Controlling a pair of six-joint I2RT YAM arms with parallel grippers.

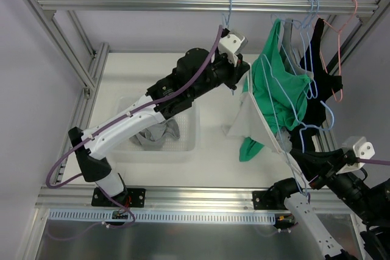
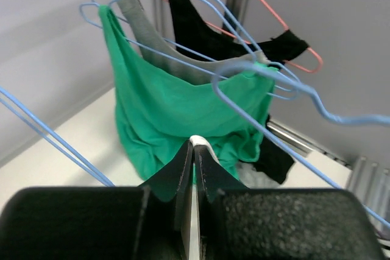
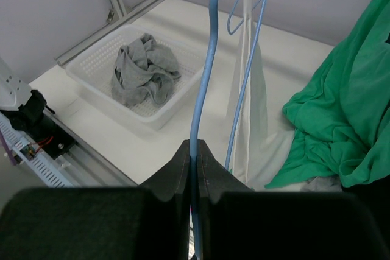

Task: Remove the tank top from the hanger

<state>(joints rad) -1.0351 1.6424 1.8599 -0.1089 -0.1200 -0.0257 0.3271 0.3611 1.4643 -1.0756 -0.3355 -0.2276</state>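
A white tank top (image 1: pixel 253 120) hangs stretched on a blue wire hanger (image 3: pixel 210 59) between my two grippers, off the rail. My left gripper (image 1: pixel 239 83) is raised near the rail, and its jaws (image 2: pixel 196 145) are shut on a fold of the white fabric. My right gripper (image 1: pixel 295 152) is raised at the front right, and its jaws (image 3: pixel 194 148) are shut on the blue hanger's wire. The white top (image 3: pixel 250 114) drapes just beyond the right fingers, still threaded on the hanger.
A green top (image 1: pixel 280 89), a grey top (image 2: pixel 152 47) and a black top (image 1: pixel 320 71) hang on hangers from the rail (image 1: pixel 183 4) at the right. A white basket (image 1: pixel 192 141) holding a grey garment (image 3: pixel 143 68) stands at the table's left.
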